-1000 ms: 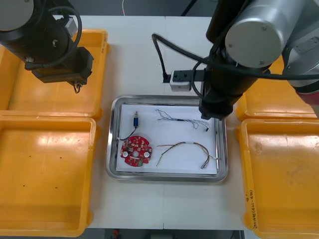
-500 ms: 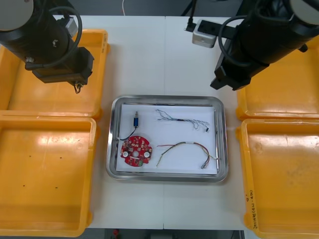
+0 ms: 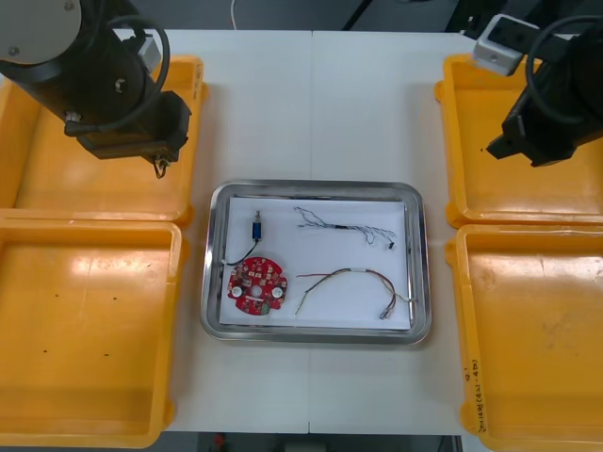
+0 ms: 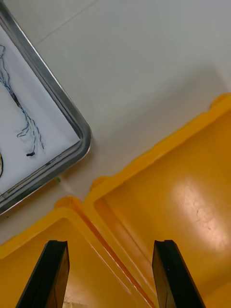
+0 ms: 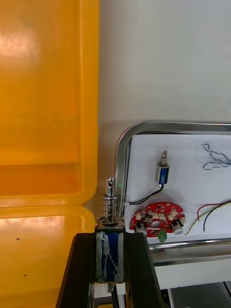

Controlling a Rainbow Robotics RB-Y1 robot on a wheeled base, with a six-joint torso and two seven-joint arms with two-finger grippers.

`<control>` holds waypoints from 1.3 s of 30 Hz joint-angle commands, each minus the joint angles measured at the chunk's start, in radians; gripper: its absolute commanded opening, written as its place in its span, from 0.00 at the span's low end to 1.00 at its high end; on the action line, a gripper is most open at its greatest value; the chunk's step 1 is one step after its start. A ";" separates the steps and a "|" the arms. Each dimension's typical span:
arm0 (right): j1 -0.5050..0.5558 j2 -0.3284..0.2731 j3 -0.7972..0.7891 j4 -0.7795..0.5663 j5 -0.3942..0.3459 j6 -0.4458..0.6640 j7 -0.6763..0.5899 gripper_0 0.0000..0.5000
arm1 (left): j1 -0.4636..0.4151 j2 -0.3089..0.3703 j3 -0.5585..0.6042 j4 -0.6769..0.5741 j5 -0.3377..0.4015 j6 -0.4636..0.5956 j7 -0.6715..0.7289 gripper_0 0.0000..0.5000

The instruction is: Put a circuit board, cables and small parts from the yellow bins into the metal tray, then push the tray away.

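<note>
The metal tray (image 3: 419,273), white inside, lies at the table's middle. In it are a round red circuit board (image 3: 256,287), a small metal part (image 3: 255,229) with a black lead, a blue and white cable (image 3: 344,226) and a red and yellow cable (image 3: 353,281). My left gripper (image 5: 109,238) is shut on another small metal part (image 5: 110,211), blue-wrapped with a spring. It hangs over the far left yellow bin's inner rim (image 3: 162,168), just off the tray's far left corner (image 5: 126,139). My right gripper (image 4: 110,250) stands open with nothing in it, above the rims where the two right bins meet.
Two yellow bins (image 3: 85,330) flank the tray on the left and two (image 3: 537,330) on the right. Their floors look bare. White table runs beyond the tray's far edge. The right arm (image 3: 546,122) hangs over the far right bin (image 3: 528,193).
My right arm has swung from the tray's far right corner out to the right, over the far right bin. The left arm has shifted slightly toward the tray, the part held.
</note>
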 commanded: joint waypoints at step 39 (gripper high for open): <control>0.565 -0.069 -0.474 -0.153 0.027 0.003 -0.431 1.00 | -0.049 -0.282 -0.371 0.189 -0.251 -0.298 0.082 0.00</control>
